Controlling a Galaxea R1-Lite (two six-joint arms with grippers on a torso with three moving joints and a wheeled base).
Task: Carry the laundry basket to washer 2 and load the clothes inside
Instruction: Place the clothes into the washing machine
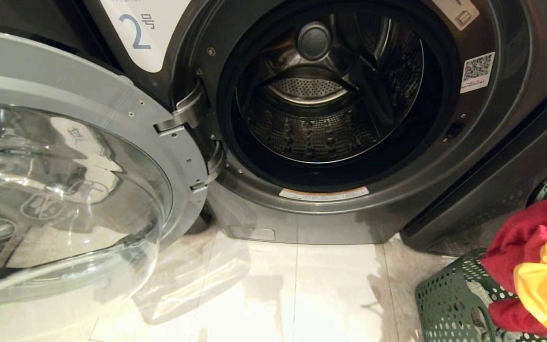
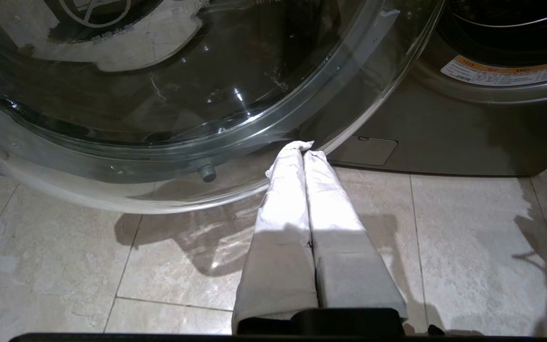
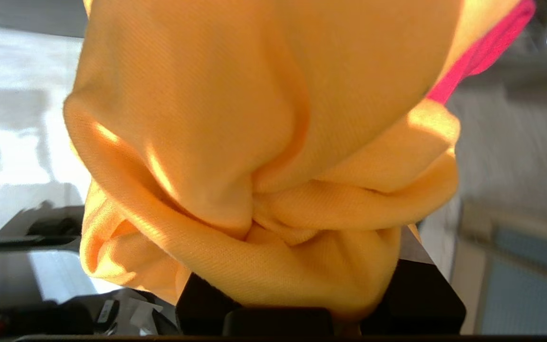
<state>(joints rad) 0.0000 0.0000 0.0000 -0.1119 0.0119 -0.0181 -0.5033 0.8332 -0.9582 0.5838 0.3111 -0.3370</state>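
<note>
Yellow garment [image 3: 264, 156] is bunched in the right gripper [image 3: 297, 304], jaws clamped on it, lower right of head view above laundry basket [image 1: 449, 299]. Pink-red garment [image 1: 520, 237] may be dragged along and dropped short of washer 2 [image 1: 330, 95]. Left gripper [image 2: 302, 148] pressed shut, empty.

The round mouth of washer 2 [image 1: 335, 90] stands fully open, and the drum [image 1: 321, 118] behind it holds nothing, so a gripper could pass straight in from the front. The door [image 1: 64, 180] is swung wide to the left and fills that side down near the floor [image 1: 302, 294]. The left gripper [image 2: 303, 148] sits just beside the door's lower rim. At right, the laundry basket [image 1: 449, 304], heaped with clothes [image 1: 534, 251], narrows the approach.
</note>
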